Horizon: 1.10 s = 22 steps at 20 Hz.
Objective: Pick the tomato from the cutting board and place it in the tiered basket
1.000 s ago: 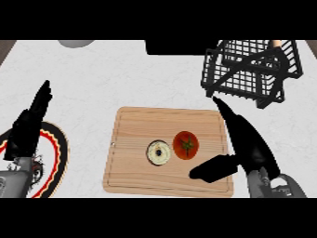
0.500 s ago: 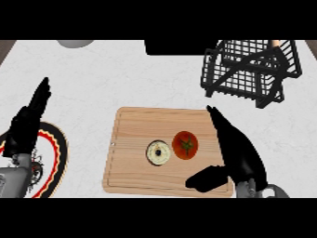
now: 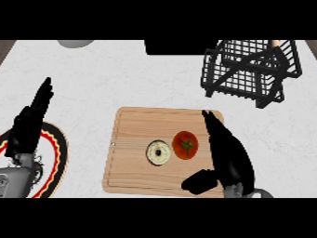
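The right hand (image 3: 228, 151) is seen over the right part of the wooden cutting board (image 3: 136, 128), its fingers stretched straight toward the far edge and its thumb (image 3: 201, 180) set out to the left near the board's near edge. Nothing is held in it; the hand is released. The tomato (image 3: 186, 144) is found just to the left of the straight fingers, on the cutting board, red with a green stem mark on top. Whether the fingers touch it cannot be told. Just beside the tomato, on its left, a pale round slice with a dark centre (image 3: 159, 152) is laid on the board; the two are touching or nearly so.

The tiered basket (image 3: 250, 69), made of black wire, is placed beyond the board at the far right of the white counter (image 3: 120, 79), well apart from the tomato. A pale stick-like end is seen at the basket's far rim, though what it is cannot be told. A dark block (image 3: 175, 46) is set at the counter's far edge just left of the basket, and part of a grey round object (image 3: 75, 43) is shown farther left.

The left hand (image 3: 29, 123) is shown at the left side, open with fingers straight and pointing away, holding nothing. It is seen over the rim of a round plate (image 3: 59, 153) with a red, yellow and black border.
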Available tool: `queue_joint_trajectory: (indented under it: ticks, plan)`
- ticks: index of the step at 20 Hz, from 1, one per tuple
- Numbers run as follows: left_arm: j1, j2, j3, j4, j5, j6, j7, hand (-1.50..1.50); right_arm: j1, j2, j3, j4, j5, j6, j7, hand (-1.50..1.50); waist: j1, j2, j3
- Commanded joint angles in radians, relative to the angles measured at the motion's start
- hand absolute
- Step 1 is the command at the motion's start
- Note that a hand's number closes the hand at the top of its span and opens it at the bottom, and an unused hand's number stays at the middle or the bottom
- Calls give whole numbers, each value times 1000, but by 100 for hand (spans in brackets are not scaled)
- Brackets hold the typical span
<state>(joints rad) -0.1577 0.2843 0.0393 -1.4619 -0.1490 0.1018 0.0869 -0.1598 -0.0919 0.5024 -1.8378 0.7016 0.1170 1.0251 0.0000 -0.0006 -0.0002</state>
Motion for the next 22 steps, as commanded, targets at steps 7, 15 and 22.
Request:
queue_joint_trajectory:
  ticks: [7,15,22]
  plan:
    - [20,-12,22,-40,-22,-35,11,0,9,83,-39,107,50,17,-1,-150,2,0,0]
    - [48,-37,52,-66,-23,-45,-2,0,-49,91,-46,240,30,-33,-37,-150,4,1,0]
    - [-14,-9,94,33,-29,-81,-46,0,-126,92,-32,416,-23,-147,-107,-150,6,2,0]
